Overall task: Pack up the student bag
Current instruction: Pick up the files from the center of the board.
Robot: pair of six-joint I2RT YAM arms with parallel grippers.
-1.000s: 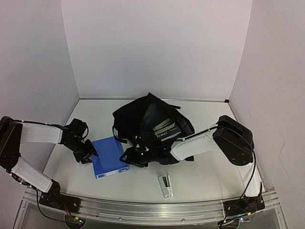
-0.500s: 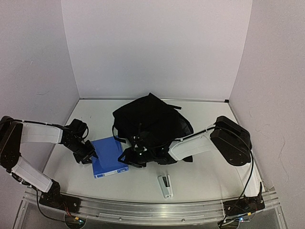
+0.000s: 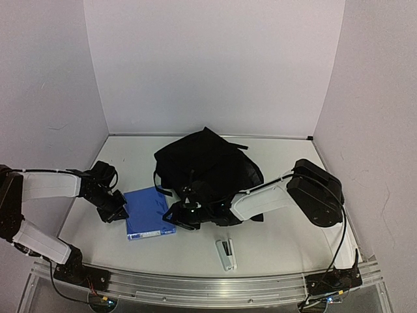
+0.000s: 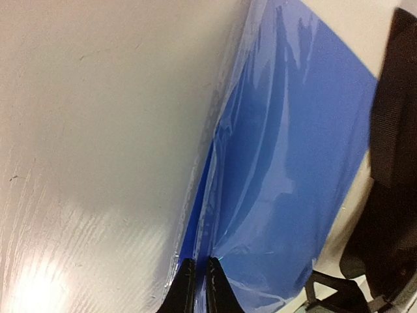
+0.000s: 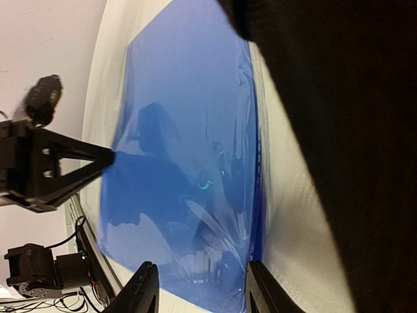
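The student bag [image 3: 207, 166], a large black backpack, lies slumped in the middle of the table with its opening fallen shut. Its fabric fills the right of the right wrist view [image 5: 352, 130]. A blue book in clear plastic wrap [image 3: 148, 212] lies flat to the bag's front left. My left gripper [image 4: 197, 277] is at the book's left edge, shut on the thin edge of the book [image 4: 293, 163] and its wrap. My right gripper [image 5: 201, 290] hovers open over the near right corner of the book [image 5: 182, 150], beside the bag.
A white and grey stapler [image 3: 226, 253] lies near the front edge, right of the book. A bag strap [image 3: 161, 186] trails toward the book's far side. White walls close in the table on three sides.
The bag's raised flap, which showed books inside, has dropped shut. My left gripper has closed on the blue book's left edge, and the book has shifted slightly left.
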